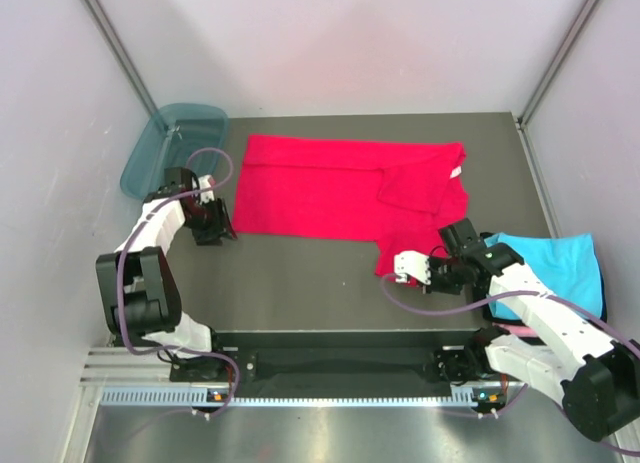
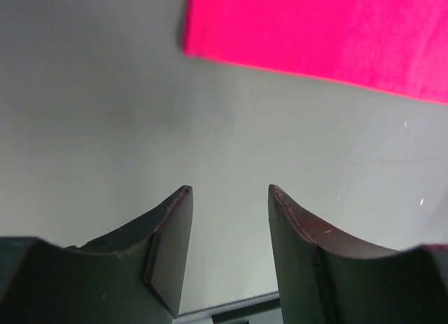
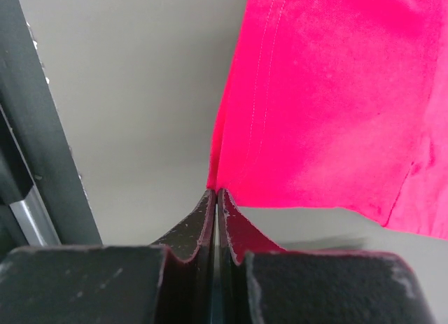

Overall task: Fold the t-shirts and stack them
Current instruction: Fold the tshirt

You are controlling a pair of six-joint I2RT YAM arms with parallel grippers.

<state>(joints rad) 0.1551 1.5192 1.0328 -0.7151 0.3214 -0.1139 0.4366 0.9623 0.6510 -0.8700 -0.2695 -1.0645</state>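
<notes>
The bench (image 1: 320, 268) carries the red t-shirt (image 1: 320, 188) spread across its middle with one side flap turned in, so I judge the folding barely begun. The cyan t-shirt (image 1: 560, 263) lies at the right edge over what looks like pink cloth (image 1: 508, 330); I cannot tell whether either is folded. My right tool (image 3: 215, 196) is pinched on the red shirt's near corner. My left tool (image 2: 227, 192) gapes, holding nothing, near the opposite edge.

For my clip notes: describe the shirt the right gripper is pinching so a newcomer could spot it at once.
On the dark table, the biggest cloth lies spread across the middle: the red t-shirt. Its near corner is pinched in the shut right gripper. Unlike the cyan t-shirt at the right edge, it is crimson and bears a small white tag.
</notes>
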